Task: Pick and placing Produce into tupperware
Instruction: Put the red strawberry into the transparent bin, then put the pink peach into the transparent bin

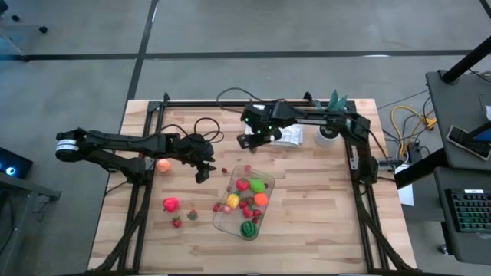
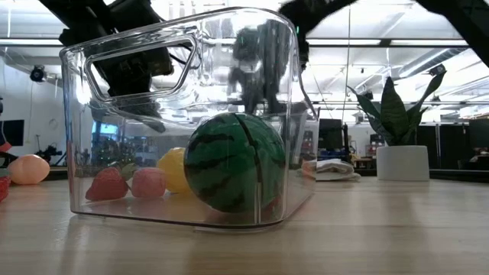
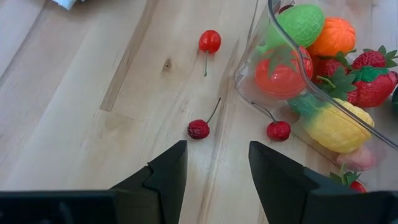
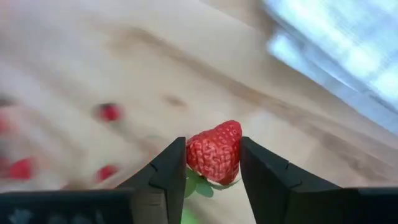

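Observation:
The clear tupperware (image 1: 245, 203) lies near the table's middle, holding a striped melon (image 2: 234, 162), a yellow fruit, an orange one, a green one and strawberries. My left gripper (image 1: 203, 175) hangs open just left of it, above loose cherries (image 3: 199, 129) on the wood. My right gripper (image 1: 247, 142) hovers beyond the tupperware's far end, shut on a red strawberry (image 4: 214, 152). A peach-coloured fruit (image 1: 163, 164), a pink-red fruit (image 1: 170, 204) and small strawberries (image 1: 177, 222) rest on the table to the left. My right gripper pinches the strawberry by its two sides (image 4: 198, 155) between both fingers, coming at it slanting down from above. Its green leaf cap (image 4: 189, 184) points back toward the wrist. The strawberry is lifted clear of the table.
A spiky plant in a white pot (image 1: 328, 132) and a white folded cloth (image 1: 290, 136) sit near the far edge, close to my right arm. Cables (image 1: 205, 126) loop from my arms above the table. Bare wood shows right of the tupperware.

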